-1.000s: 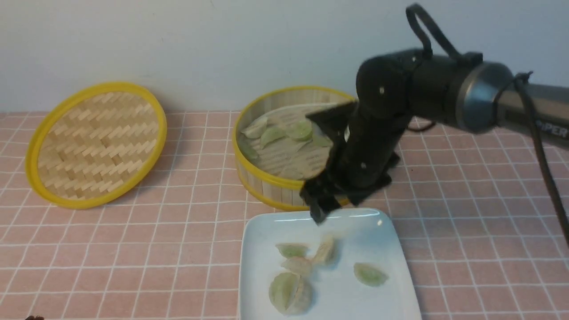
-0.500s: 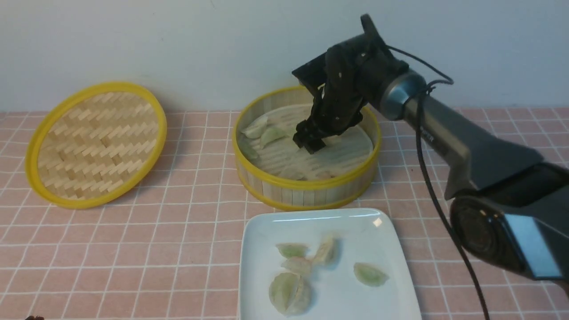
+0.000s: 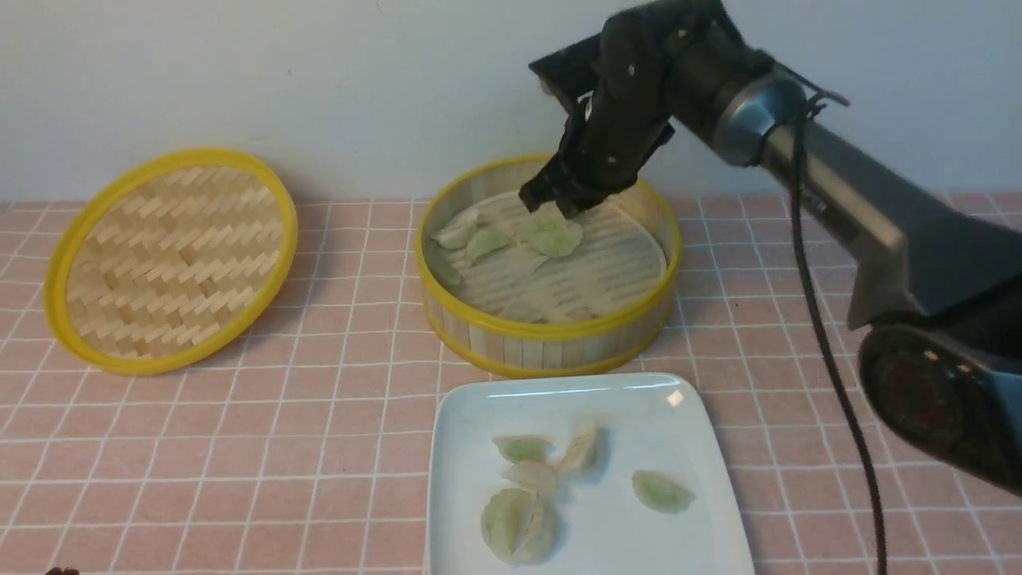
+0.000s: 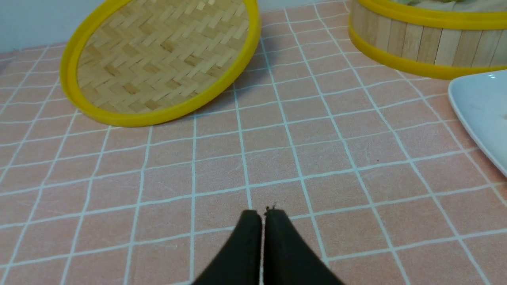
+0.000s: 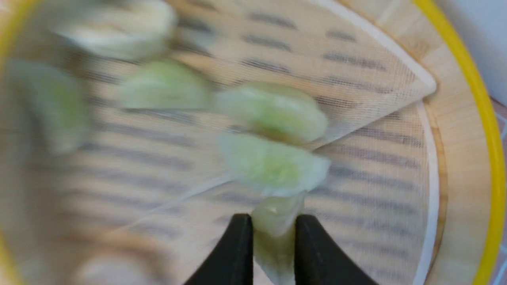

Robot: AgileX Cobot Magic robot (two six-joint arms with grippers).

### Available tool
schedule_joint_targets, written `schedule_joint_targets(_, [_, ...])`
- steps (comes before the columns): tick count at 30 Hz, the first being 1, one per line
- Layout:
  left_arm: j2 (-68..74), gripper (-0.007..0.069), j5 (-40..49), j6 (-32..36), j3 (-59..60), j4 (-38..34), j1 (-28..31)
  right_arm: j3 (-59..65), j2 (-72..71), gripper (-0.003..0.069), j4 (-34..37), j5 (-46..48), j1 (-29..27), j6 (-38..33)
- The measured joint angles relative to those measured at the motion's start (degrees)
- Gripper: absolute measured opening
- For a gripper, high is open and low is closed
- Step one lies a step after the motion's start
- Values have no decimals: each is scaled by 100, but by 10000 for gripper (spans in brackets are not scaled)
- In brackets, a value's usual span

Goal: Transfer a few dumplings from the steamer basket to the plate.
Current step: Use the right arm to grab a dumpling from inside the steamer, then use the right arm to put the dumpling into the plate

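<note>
The steamer basket (image 3: 551, 329) stands behind the white plate (image 3: 639, 407). My right gripper (image 3: 551, 204) hangs over the basket's middle, shut on a pale green dumpling (image 5: 275, 221) that dangles just above the basket's cloth liner. Several more dumplings (image 3: 487, 242) lie on the liner at the basket's left side, blurred in the right wrist view (image 5: 164, 85). Several dumplings (image 3: 661, 491) rest on the plate. My left gripper (image 4: 262, 213) is shut with nothing in it, low over the pink tiled cloth; it does not show in the front view.
The woven yellow-rimmed lid (image 3: 168, 255) leans tilted against the wall at the left, also in the left wrist view as the lid (image 4: 158, 59). The basket wall (image 4: 420, 43) and a plate corner (image 4: 483, 107) lie ahead of my left gripper.
My right gripper swung from above the plate's far edge into the basket, closed on a dumpling, and has risen slightly with it. Dumplings on the plate have not moved.
</note>
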Motion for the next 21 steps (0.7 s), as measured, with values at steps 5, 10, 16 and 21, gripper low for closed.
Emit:
schedule_joint_targets(5, [0,-6,0,0,0,0,0,2463,-1925,109,712,-47,77,11])
schedule_joint_targets(10, [0,-6,0,0,0,0,0,4949,-3302,109,1327,-40,429,111])
schedule_joint_targets(16, [0,-6,0,0,0,0,0,6642,-3473,123,1427,-875,869,204])
schedule_joint_targets(21, [0,-6,0,0,0,0,0,6770,-3324,230,1399,-1294,885,245])
